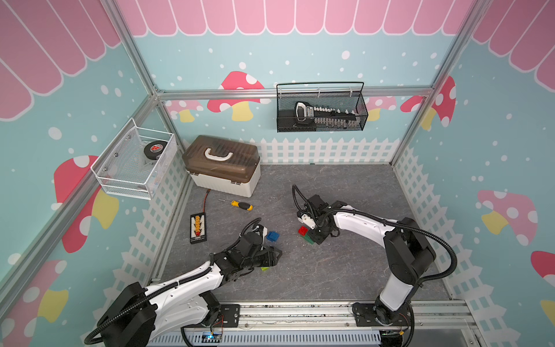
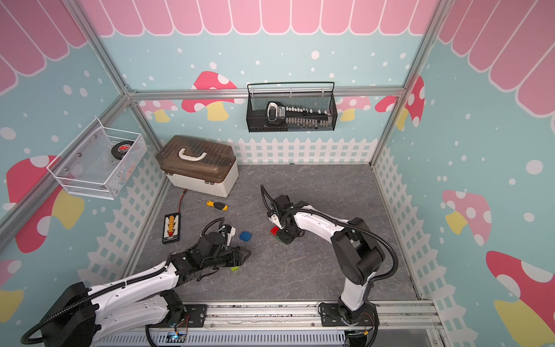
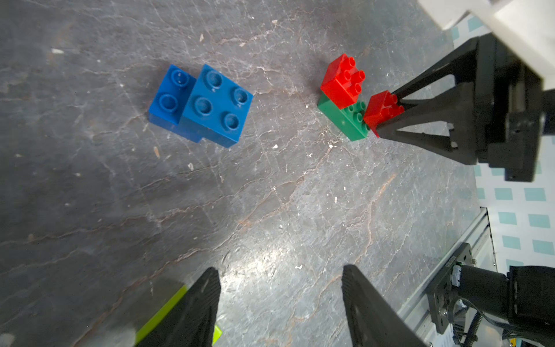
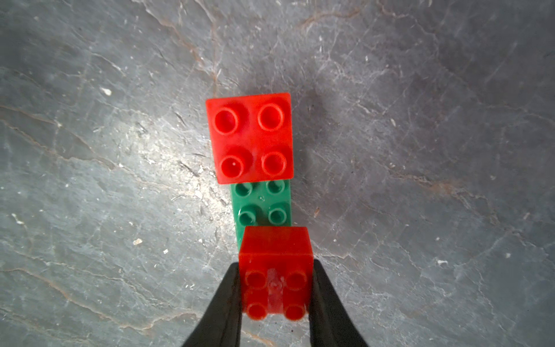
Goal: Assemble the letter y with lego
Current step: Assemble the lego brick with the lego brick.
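The right gripper point(image 4: 276, 270) is clenched on a red brick point(image 4: 274, 245), its two fingers point(image 4: 231, 288) pressing opposite sides. The brick is tilted, studs turned back toward the wrist, and sits at one end of the dark-green brick point(image 4: 261, 204). On the other end of that dark-green brick a second red brick point(image 4: 250, 138) is seated flat, studs up. In both top views this cluster lies below the frame's centre point(image 1: 306, 234) on the grey table point(image 1: 345, 270). To its left, apart from it, lie two joined blue bricks point(image 1: 272, 235), one stepped over the other. The left gripper point(image 3: 279, 270) is released and grasps nothing. It hangs lower left of centre, with the lime-green brick point(image 1: 265, 269) partly hidden beneath it
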Controlling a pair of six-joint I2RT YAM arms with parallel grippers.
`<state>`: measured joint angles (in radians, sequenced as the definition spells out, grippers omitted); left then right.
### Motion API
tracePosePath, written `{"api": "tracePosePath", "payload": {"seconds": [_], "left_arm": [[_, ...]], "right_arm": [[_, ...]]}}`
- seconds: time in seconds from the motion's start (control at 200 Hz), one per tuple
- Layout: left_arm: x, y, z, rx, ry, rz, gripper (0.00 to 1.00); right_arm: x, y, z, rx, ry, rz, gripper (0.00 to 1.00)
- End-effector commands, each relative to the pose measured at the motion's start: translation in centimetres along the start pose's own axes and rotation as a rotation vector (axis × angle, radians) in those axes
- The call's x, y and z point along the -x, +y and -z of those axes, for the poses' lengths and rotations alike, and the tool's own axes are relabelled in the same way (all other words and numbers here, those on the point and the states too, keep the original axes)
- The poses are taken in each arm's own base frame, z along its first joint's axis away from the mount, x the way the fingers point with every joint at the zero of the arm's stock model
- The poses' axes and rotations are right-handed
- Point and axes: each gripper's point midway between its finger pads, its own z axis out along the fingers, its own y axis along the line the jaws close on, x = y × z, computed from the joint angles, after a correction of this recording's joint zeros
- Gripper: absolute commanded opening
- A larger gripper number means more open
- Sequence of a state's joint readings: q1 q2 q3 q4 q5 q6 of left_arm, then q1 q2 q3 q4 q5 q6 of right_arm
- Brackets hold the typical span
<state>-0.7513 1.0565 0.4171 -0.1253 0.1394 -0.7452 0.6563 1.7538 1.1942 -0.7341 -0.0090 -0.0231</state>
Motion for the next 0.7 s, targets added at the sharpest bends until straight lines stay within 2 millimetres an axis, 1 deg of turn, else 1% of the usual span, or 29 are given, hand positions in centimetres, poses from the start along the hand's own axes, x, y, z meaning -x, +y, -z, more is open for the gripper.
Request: {"api": "tracePosePath", "payload": {"seconds": [0.0, 0.1, 0.385, 0.695], "left_arm": [[0.0, -0.7, -0.2, -0.041, 0.0, -0.015, 0.66], [0.0, -0.8, -0.2, -0.041, 0.001, -0.016, 0.66], [0.1, -0.5, -0.2, -0.025, -0.005, -0.015, 0.66], [0.2, -0.5, -0.2, -0.019, -0.006, -0.017, 0.66]], "right_arm": [[-0.7, 0.6, -0.5, 0.029, 0.029, 0.03, 0.25], [-1.1, 0.8, -0.7, 0.041, 0.04, 0.03, 0.25], [-1.9, 0.9, -0.5, 0.037, 0.061, 0.031, 0.25], [-3.0, 0.8, -1.6, 0.023, 0.118, 0.05, 0.25]]}}
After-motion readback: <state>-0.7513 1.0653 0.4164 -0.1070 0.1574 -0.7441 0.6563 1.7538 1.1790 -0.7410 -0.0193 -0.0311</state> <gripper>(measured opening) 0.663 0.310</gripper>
